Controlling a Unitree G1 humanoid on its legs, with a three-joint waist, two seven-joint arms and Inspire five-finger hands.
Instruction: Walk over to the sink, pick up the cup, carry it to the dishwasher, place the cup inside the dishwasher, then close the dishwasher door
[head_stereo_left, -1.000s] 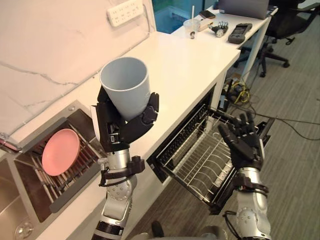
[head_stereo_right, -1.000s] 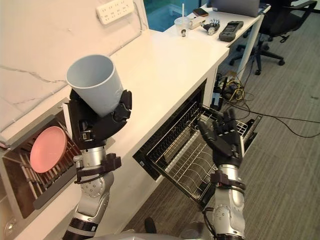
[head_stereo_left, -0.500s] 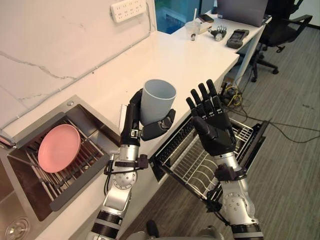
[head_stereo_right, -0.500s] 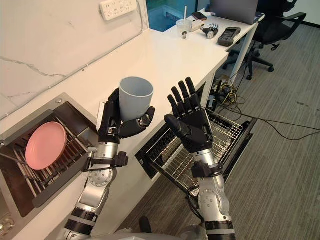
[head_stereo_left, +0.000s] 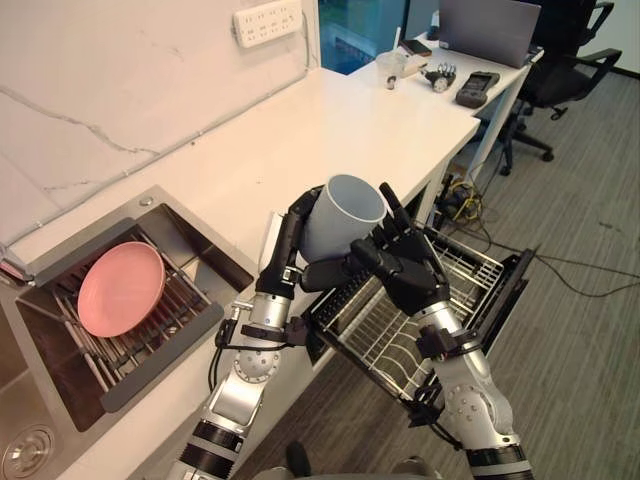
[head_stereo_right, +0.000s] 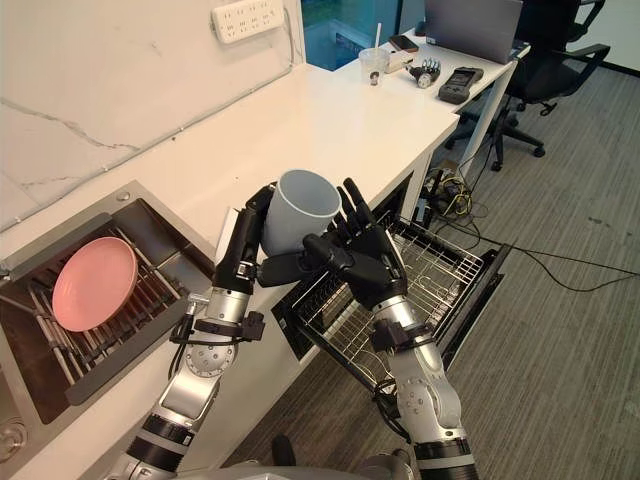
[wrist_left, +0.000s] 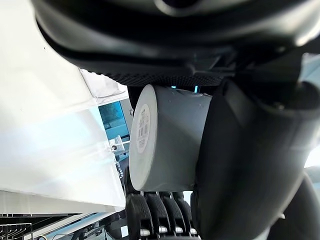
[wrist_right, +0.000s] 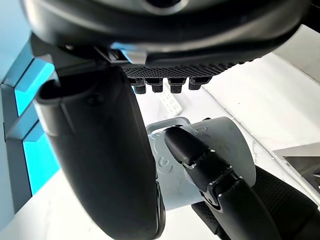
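Left eye view shows your left hand (head_stereo_left: 288, 240) clamped round the grey-blue cup (head_stereo_left: 340, 212). It holds the cup in the air about over the counter's (head_stereo_left: 330, 130) front edge, above the near end of the pulled-out dishwasher rack (head_stereo_left: 420, 325).

The change in the last second is on the other side. Your right hand (head_stereo_left: 412, 275) hung low over the rack, then rose with its fingers spread, apart from the cup. Now it lies against the cup's side, fingers straight up along the wall and thumb reaching toward the base: touching, not yet gripping. The right wrist view agrees, with the cup sitting between thumb and finger row.

I read this as a hand-over starting, since the right arm stands on the dishwasher's side. Don't loosen the left hand until the right has curled round. The dishwasher door (head_stereo_left: 512, 285) is down.
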